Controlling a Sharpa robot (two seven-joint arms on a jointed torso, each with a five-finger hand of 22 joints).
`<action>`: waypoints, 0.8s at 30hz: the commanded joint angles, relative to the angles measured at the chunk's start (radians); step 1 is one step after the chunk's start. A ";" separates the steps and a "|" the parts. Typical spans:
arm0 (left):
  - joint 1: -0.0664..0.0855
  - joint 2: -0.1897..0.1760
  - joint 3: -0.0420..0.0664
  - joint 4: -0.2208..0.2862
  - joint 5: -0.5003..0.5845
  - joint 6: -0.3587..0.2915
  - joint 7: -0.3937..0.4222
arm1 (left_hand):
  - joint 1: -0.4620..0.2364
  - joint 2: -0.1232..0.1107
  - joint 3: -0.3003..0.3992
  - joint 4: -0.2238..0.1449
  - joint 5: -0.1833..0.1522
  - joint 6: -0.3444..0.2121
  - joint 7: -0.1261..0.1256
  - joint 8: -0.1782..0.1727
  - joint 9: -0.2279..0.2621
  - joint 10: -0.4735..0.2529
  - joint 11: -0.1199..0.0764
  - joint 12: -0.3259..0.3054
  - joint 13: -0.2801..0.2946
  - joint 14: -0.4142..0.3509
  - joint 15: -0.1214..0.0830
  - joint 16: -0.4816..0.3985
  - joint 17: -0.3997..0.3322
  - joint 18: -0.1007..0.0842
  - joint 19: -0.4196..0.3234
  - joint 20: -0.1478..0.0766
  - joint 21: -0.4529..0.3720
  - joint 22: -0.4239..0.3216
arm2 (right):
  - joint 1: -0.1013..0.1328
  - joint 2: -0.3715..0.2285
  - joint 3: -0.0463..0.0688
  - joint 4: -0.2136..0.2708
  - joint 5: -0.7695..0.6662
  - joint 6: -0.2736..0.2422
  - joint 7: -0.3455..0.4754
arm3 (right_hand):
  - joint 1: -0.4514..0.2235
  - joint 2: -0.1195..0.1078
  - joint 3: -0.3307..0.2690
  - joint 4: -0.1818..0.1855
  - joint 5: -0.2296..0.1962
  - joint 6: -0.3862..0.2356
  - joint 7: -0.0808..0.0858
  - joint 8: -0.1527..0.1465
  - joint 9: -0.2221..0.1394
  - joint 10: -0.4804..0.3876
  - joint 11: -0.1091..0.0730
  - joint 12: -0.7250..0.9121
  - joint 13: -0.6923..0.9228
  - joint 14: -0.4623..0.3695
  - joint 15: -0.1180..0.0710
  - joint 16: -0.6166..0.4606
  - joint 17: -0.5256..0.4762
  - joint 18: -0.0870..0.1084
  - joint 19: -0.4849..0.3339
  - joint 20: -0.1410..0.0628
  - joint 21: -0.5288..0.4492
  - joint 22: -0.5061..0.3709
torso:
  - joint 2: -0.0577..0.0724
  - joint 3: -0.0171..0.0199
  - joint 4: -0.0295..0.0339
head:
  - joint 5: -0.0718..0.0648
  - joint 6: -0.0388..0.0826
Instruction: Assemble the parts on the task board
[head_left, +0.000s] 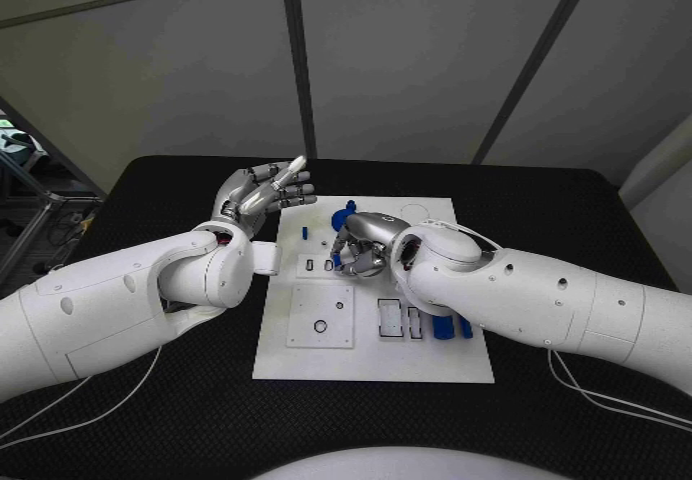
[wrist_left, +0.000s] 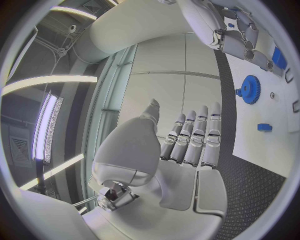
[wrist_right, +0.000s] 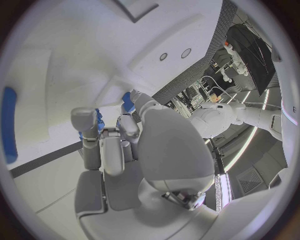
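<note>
The white task board (head_left: 378, 362) lies in the middle of the black table. My right hand (head_left: 369, 246) curls down over the board's middle and pinches a small blue part (wrist_right: 128, 103) between thumb and fingertips; most of the part is hidden. A blue gear (head_left: 343, 215) stands on the board just beyond that hand and also appears in the left wrist view as the gear (wrist_left: 250, 89). My left hand (head_left: 265, 193) hovers above the board's far left corner, fingers straight and apart, holding nothing. Several blue parts (head_left: 447, 326) lie by my right forearm.
A small blue piece (wrist_left: 264, 127) lies alone on the board (wrist_left: 275, 112) near the gear. A square plate with a ring mark (head_left: 320, 318) and empty slots (head_left: 389, 318) sit on the board's near half. Black table (head_left: 173, 420) surrounds the board.
</note>
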 joint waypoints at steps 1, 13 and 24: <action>0.002 0.001 0.001 0.000 -0.005 0.014 0.004 | 0.007 -0.002 0.000 -0.006 0.001 0.001 0.067 -0.006 -0.001 0.004 0.006 -0.004 -0.001 -0.003 0.000 -0.003 -0.001 -0.014 -0.005 0.000 -0.006 -0.002 | -0.003 0.001 -0.003 -0.006 -0.011 0.020 -0.004 | -0.011 -0.007 0.008 -0.001 0.005 -0.014 0.009 -0.010 -0.005 -0.013 0.003 -0.012 -0.007 0.076 0.001 0.004 0.122 -0.005 0.007 0.002 0.003 -0.001 | 0.000 -0.0006 0.0003 | 0.000 -0.002; 0.002 0.002 0.001 -0.002 -0.005 0.015 0.003 | 0.009 -0.001 0.000 -0.008 0.001 0.000 0.067 -0.007 -0.001 0.004 0.006 -0.005 -0.001 -0.004 0.000 -0.004 -0.001 -0.014 -0.006 0.000 -0.006 -0.002 | -0.004 0.001 -0.003 -0.011 -0.018 0.035 -0.009 | -0.022 -0.023 0.021 -0.007 0.003 -0.047 0.023 -0.029 -0.007 -0.028 0.015 -0.025 -0.021 0.075 0.011 0.003 0.121 -0.005 0.004 0.010 0.001 -0.004 | -0.001 -0.0003 -0.0005 | 0.000 -0.004; 0.002 0.003 0.001 -0.003 -0.005 0.016 0.002 | 0.009 -0.001 0.000 -0.009 0.001 0.000 0.067 -0.007 -0.001 0.004 0.006 -0.006 -0.001 -0.004 0.000 -0.005 -0.001 -0.014 -0.006 0.000 -0.006 -0.002 | -0.004 0.001 -0.003 -0.012 -0.020 0.038 -0.010 | -0.029 -0.031 0.024 -0.009 0.003 -0.059 0.027 -0.035 -0.007 -0.034 0.019 -0.030 -0.027 0.074 0.014 0.001 0.118 -0.004 0.002 0.014 -0.001 -0.007 | 0.000 -0.0004 0.0000 | 0.000 -0.006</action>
